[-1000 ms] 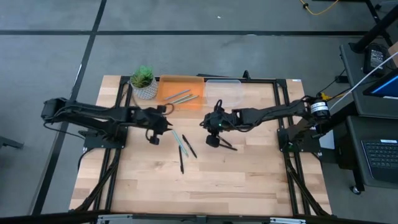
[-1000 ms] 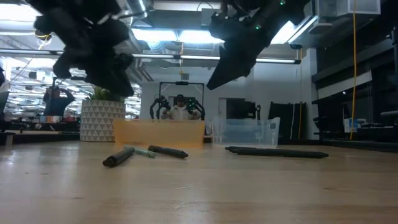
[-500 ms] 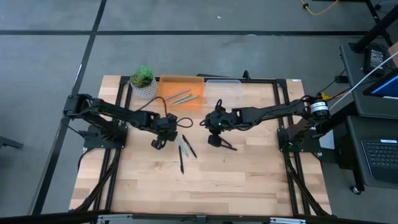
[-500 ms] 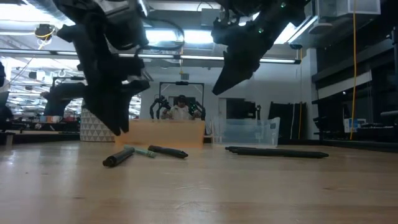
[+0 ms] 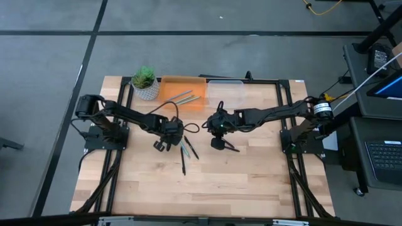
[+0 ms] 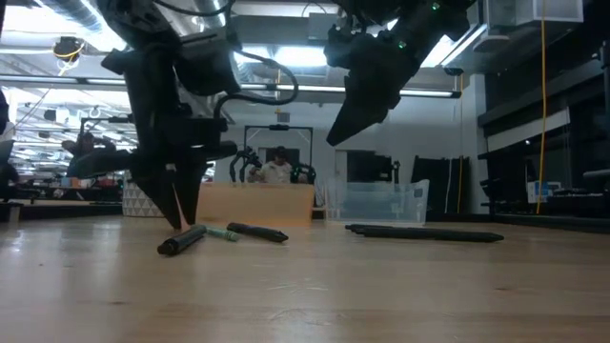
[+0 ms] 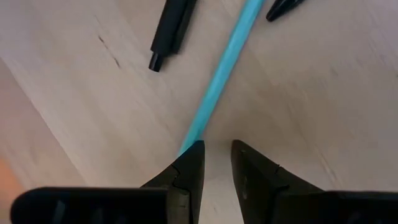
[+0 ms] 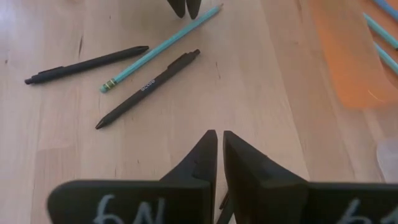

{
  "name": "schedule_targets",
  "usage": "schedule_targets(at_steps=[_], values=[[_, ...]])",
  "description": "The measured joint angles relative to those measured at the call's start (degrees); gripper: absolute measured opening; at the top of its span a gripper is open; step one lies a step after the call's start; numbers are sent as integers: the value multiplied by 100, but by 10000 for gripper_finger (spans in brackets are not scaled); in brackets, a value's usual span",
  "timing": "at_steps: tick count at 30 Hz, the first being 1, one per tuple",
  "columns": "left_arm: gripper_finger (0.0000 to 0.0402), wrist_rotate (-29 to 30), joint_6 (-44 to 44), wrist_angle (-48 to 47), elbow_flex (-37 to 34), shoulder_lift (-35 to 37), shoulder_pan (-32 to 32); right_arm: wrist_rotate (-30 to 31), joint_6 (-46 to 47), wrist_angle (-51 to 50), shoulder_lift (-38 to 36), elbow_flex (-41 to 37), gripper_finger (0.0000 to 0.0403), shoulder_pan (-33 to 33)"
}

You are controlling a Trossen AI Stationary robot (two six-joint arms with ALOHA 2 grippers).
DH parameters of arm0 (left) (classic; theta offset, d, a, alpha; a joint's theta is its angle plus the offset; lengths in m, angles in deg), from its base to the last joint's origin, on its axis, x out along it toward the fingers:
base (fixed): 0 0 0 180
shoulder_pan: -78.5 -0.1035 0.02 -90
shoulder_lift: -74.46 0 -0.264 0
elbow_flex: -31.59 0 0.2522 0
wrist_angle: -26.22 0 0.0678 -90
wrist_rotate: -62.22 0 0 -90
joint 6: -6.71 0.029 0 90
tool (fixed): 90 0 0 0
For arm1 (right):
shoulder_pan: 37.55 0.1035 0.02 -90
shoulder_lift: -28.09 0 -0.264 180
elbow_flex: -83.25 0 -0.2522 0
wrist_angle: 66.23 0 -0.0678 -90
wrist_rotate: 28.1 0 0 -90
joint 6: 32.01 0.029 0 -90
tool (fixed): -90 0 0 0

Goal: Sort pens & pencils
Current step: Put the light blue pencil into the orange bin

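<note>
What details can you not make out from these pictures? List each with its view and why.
- Number of pencils in the orange tray: high view, too small.
- Whether the left gripper touches the blue pencil: left wrist view, its tip hides behind one finger.
- The clear bin contents: low view, glare.

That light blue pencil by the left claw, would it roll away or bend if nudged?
The light blue pencil looks thin, straight and rigid, so it probably won't bend. Lying flat on the smooth wooden table, it may roll sideways or pivot. The left gripper sits at its tip, partly open.
</note>
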Motion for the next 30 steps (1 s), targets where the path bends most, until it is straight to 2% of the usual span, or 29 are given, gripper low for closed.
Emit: schedule_targets(at_steps=[15, 21, 30], values=[[75, 764, 240, -181, 349, -97, 266, -1, -72, 2, -2, -2, 30, 0], [75, 607, 312, -166, 347, -150, 246, -110, -96, 2, -2, -2, 30, 0], [75, 681, 682, 220, 349, -141, 66, -106, -126, -35, -2, -2, 30, 2]])
